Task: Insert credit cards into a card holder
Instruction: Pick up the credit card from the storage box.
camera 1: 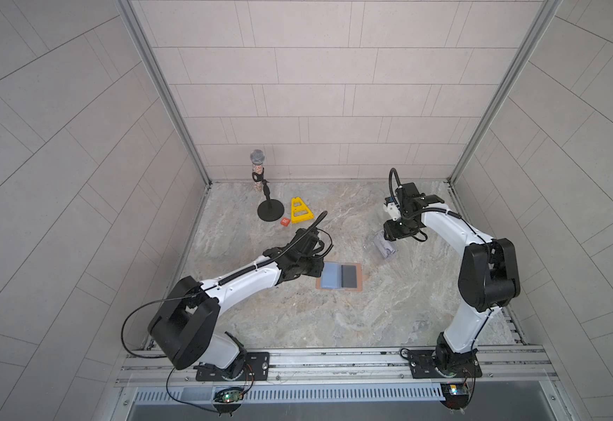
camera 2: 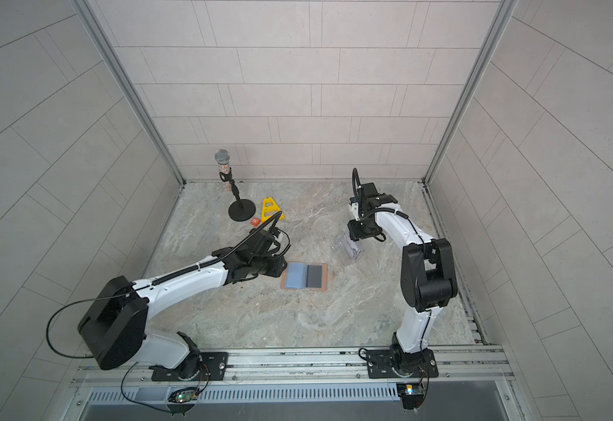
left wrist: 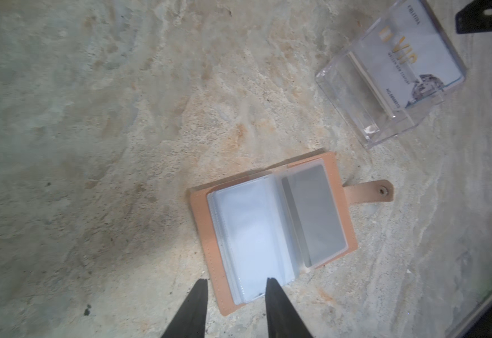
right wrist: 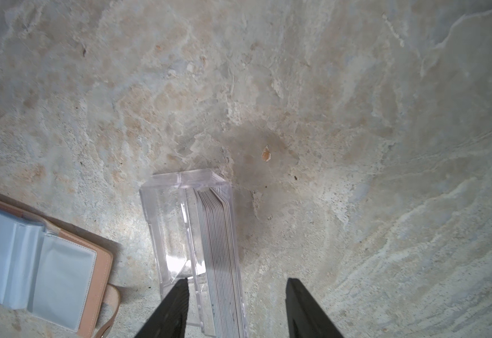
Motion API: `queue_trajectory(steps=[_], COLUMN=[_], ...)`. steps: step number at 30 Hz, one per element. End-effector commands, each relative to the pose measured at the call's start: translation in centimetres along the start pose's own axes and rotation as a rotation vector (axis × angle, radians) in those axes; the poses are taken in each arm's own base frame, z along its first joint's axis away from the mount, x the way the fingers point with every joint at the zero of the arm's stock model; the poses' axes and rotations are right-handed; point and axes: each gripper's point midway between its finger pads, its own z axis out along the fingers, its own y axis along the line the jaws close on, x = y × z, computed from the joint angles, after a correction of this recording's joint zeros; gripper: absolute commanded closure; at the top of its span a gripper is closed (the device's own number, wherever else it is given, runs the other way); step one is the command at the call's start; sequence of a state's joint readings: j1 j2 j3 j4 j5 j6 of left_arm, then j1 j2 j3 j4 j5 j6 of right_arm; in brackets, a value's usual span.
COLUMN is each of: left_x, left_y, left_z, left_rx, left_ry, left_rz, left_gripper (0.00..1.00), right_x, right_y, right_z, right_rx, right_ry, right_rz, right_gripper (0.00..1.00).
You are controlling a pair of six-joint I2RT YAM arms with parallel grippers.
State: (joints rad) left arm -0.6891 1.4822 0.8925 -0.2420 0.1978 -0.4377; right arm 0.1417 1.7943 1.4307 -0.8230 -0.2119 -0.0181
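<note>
While the card holder [left wrist: 271, 231] lies open, the left gripper [left wrist: 236, 280] hovers at its edge, narrowly parted and empty. The right gripper [right wrist: 237, 279] is wide and empty over the credit cards [right wrist: 221, 248] in the clear stand [right wrist: 165, 219].

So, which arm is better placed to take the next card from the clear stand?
Right. The right gripper hangs open over the credit cards in the clear stand, the stack showing between its jaws. The left gripper is open at the card holder, apart from the stand.

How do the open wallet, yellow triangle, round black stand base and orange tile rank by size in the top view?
Largest: the card holder. Next: the yellow triangle and the round black base, too alike to rank. Smallest: the orange tile.
</note>
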Motion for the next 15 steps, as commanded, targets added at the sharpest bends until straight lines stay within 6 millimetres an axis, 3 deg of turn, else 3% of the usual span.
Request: queue_trajectory(steps=[1, 7, 15], left_x=[-2.7, -7.2, -9.9], left_y=[-3.5, -7.2, -8.2], left_z=[0.7, 2.6, 7.2], left_rx=[0.155, 0.283, 0.293], left_ry=[-0.024, -0.039, -0.011], left_rz=[-0.034, -0.096, -0.211], left_gripper=[0.59, 0.51, 0.43], right_x=[1.0, 0.9, 0.9], right_y=[-0.2, 0.5, 0.5], right_z=[0.2, 0.2, 0.3], right_rx=[-0.021, -0.060, -0.062], right_ry=[0.064, 0.054, 0.055], right_rz=[-0.032, -0.039, -0.036], right_gripper=[0.45, 0.45, 0.45])
